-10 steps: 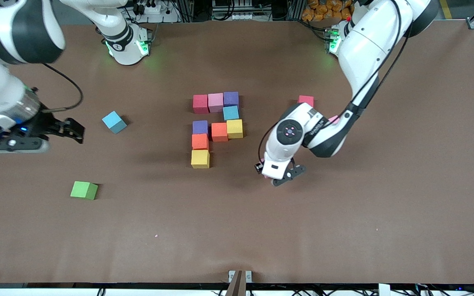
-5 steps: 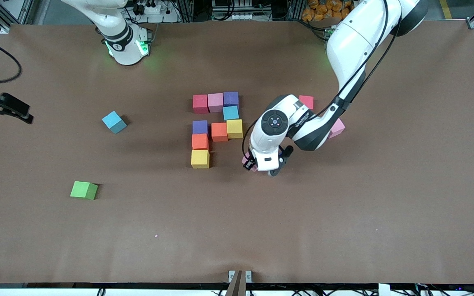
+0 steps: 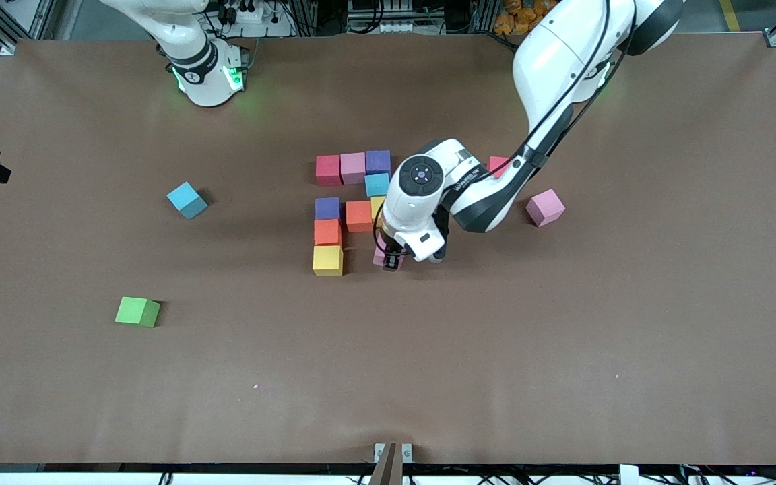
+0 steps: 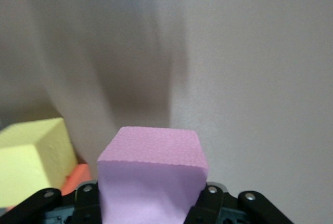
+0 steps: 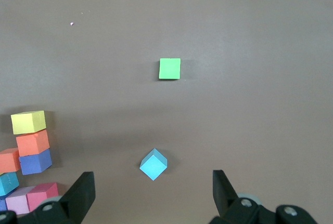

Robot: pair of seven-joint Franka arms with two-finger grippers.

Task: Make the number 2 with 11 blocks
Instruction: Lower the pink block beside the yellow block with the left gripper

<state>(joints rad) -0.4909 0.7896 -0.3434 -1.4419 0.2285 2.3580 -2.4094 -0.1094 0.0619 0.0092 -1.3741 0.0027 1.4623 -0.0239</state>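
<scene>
Blocks of the unfinished number 2 (image 3: 354, 202) sit mid-table, its long axis running from my front camera toward the robot bases. Nearest row is one yellow block (image 3: 328, 260); next an orange block (image 3: 327, 232); then purple, orange and a yellow one partly under the arm; then a light blue block (image 3: 378, 184); farthest, a red, pink, purple row.

I have the left gripper (image 3: 391, 259) just beside the yellow block, toward the left arm's end, low over the table. Its fingers are clamped on a pink block (image 4: 152, 174). Front view shows only a sliver of that block; the left wrist view shows it square between the fingers, with yellow and orange blocks beside it.

Loose items: a green cube (image 3: 137, 312), a tilted blue block (image 3: 187, 200), another pink block (image 3: 545, 207), a red block (image 3: 498, 165) half hidden by the arm.

Right gripper (image 5: 151, 195) waits high over the right arm's end of the table, fingers spread wide, empty; the front view shows them only in part, at its left edge.
</scene>
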